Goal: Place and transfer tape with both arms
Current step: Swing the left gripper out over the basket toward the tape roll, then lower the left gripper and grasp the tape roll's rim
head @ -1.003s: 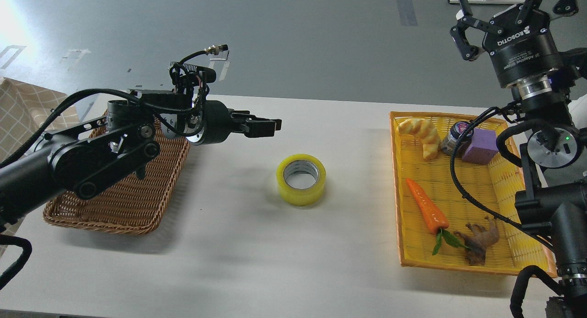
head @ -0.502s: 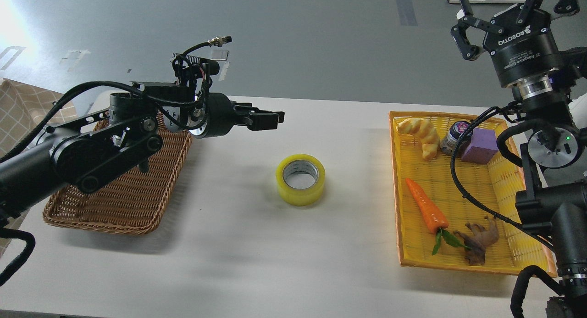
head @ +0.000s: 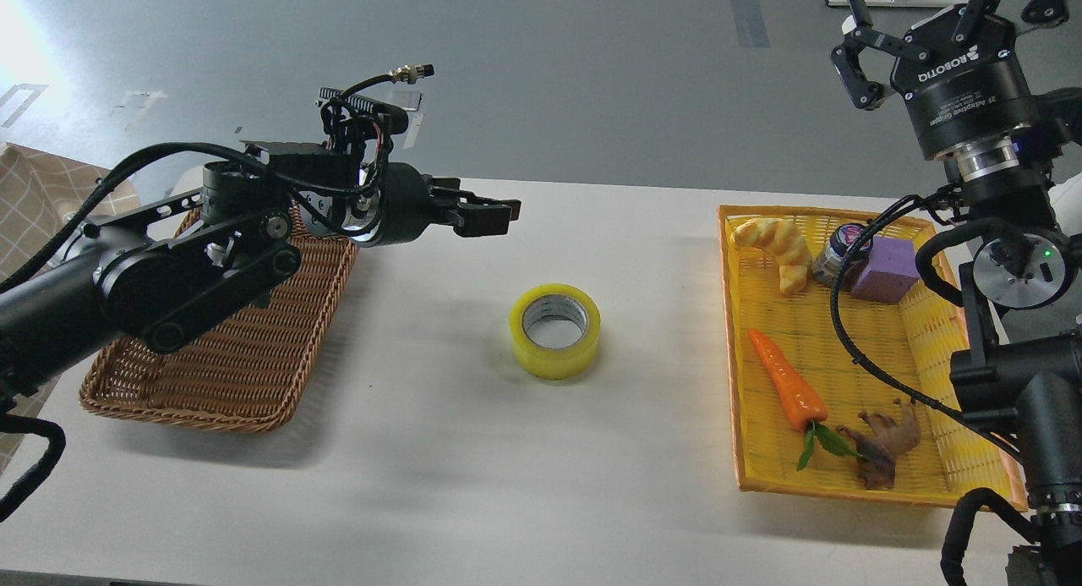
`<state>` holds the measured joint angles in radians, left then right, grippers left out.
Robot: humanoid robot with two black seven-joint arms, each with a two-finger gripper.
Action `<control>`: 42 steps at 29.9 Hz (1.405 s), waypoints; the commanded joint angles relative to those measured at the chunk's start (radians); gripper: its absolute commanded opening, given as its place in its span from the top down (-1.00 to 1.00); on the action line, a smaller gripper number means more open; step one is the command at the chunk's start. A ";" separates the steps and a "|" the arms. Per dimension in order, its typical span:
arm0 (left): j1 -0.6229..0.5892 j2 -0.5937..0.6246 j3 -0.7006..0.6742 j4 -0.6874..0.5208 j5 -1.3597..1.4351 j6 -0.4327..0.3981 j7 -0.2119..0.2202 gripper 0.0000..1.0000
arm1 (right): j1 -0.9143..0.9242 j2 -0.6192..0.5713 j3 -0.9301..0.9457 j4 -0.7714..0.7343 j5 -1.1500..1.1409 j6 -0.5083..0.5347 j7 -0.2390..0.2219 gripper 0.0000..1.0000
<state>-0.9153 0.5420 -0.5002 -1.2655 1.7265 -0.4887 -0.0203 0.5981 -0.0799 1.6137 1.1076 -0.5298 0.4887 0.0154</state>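
Head view
Tape: the yellow roll lies flat on the white table, just right of frame centre, grey core hole facing up, nothing touching it.
Left gripper: reaches in from the left edge and hovers above and left of the tape, pointing right; fingers drawn together with no gap visible, clenched on nothing.
Right gripper: sits high in the upper right corner, pointing up and away; fingers spread apart, released and empty.
Brown basket: the wicker tray lies at the left, partly under the left arm.
Yellow basket: the tray lies at the right, well apart from the tape; it holds a carrot, a bread piece, a purple block, a small jar and a brown figure.
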 commanded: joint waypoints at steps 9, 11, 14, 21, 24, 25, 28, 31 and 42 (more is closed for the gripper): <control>-0.019 -0.001 0.037 0.000 0.048 0.000 0.000 -0.95 | -0.001 0.000 0.000 0.000 -0.001 0.000 0.000 -1.00; -0.016 -0.004 0.038 0.000 0.061 0.000 0.000 -0.95 | 0.003 0.000 0.000 0.003 0.001 0.000 0.000 -1.00; -0.017 -0.020 0.067 0.000 0.093 0.000 0.000 -0.95 | 0.003 -0.001 0.002 0.003 0.001 0.000 0.000 -1.00; -0.011 -0.034 0.149 0.008 0.114 0.000 0.006 -0.95 | -0.001 -0.001 0.000 0.000 -0.001 0.000 0.000 -1.00; -0.013 -0.034 0.176 0.009 0.123 0.000 0.019 -0.95 | 0.000 -0.001 0.000 0.000 0.001 0.000 0.000 -1.00; -0.011 -0.036 0.178 0.012 0.128 0.000 0.025 -0.95 | 0.000 -0.001 0.000 0.001 -0.001 0.000 0.000 -1.00; -0.016 -0.072 0.178 0.044 0.128 0.000 0.029 -0.95 | -0.003 -0.001 0.002 0.000 -0.001 0.000 0.000 -1.00; -0.020 -0.102 0.175 0.060 0.124 0.000 0.033 -0.95 | -0.004 -0.001 0.000 -0.002 0.001 0.000 0.000 -1.00; -0.028 -0.145 0.169 0.063 0.107 0.000 0.042 -0.95 | -0.003 0.000 0.000 -0.003 -0.001 0.000 0.000 -1.00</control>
<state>-0.9430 0.4108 -0.3306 -1.2032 1.8433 -0.4886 0.0206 0.5941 -0.0801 1.6137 1.1045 -0.5303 0.4887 0.0153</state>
